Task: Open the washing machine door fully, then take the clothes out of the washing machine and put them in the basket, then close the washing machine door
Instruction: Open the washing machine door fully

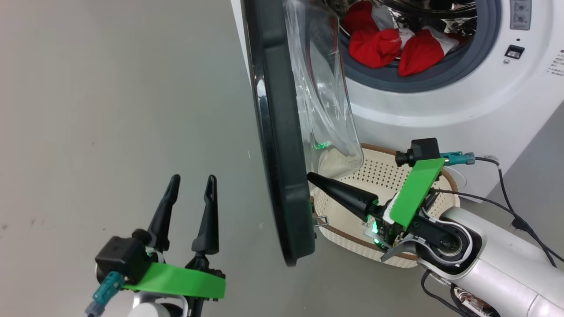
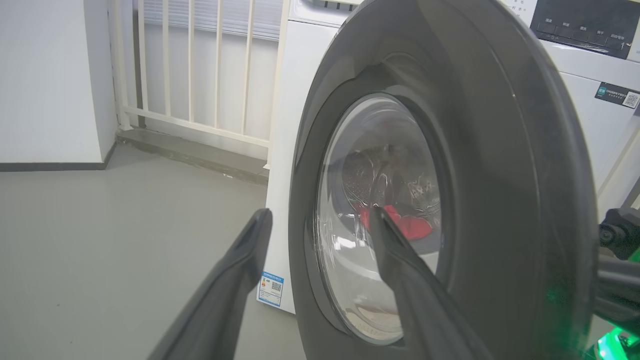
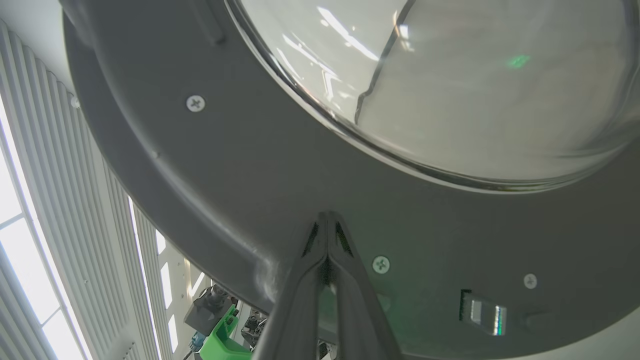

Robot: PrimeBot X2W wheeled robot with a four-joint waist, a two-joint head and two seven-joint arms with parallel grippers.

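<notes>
Door (image 1: 282,145) stands edge-on in head view, swung out from the washing machine (image 1: 440,105); red clothes (image 1: 379,46) lie in the drum mouth. Right tool (image 1: 310,177), fingers pressed together and empty, tips against the door's inner rim, above the basket (image 1: 352,246) beside the machine. Left tool (image 1: 194,179) spread wide, empty, apart from the door's outer face, bare floor (image 1: 110,110) around it. Left wrist view: outer face close ahead, floor open leftward. Right wrist view: pinched tips on grey rim below the glass (image 3: 450,75).

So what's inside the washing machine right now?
Red clothes with white parts lie heaped in the washing machine, at the drum's front. The open washing machine door covers the port's left side, so anything there or under the heap is hidden.
</notes>
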